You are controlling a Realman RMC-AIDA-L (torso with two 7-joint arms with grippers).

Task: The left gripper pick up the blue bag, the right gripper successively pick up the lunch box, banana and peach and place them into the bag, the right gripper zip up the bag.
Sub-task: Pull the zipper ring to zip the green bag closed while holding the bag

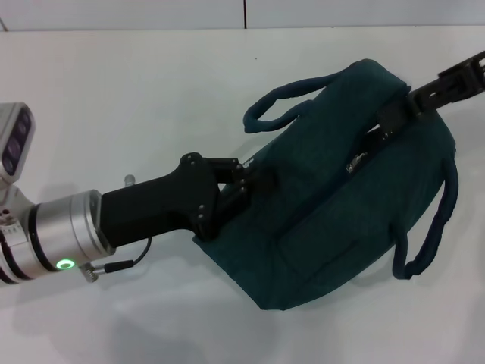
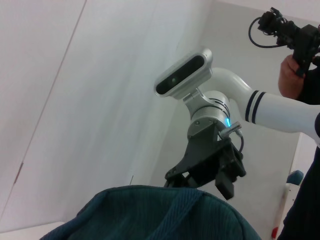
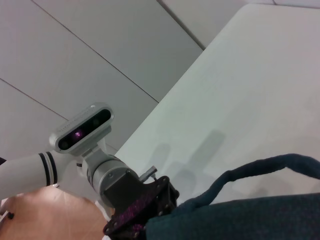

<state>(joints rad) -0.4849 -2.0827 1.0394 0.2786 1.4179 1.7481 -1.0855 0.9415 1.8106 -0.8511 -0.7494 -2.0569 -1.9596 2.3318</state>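
Observation:
The blue bag (image 1: pixel 341 205) lies on its side on the white table, with one loop handle (image 1: pixel 284 102) at the top edge and the other (image 1: pixel 432 235) at the right. My left gripper (image 1: pixel 246 184) is shut on the bag's left end, pinching the fabric. From the upper right, my right gripper (image 1: pixel 386 121) reaches down onto the zipper line (image 1: pixel 356 159) along the bag's top, where a bit of silver shows. The left wrist view shows the right gripper (image 2: pixel 202 180) just behind the bag's edge (image 2: pixel 160 215). The lunch box, banana and peach are out of view.
The white table (image 1: pixel 114 91) runs back to a pale wall. In the left wrist view a person (image 2: pixel 300 65) stands behind the right arm, holding a black device. The right wrist view shows the left arm (image 3: pixel 125 192) past the bag (image 3: pixel 240 220).

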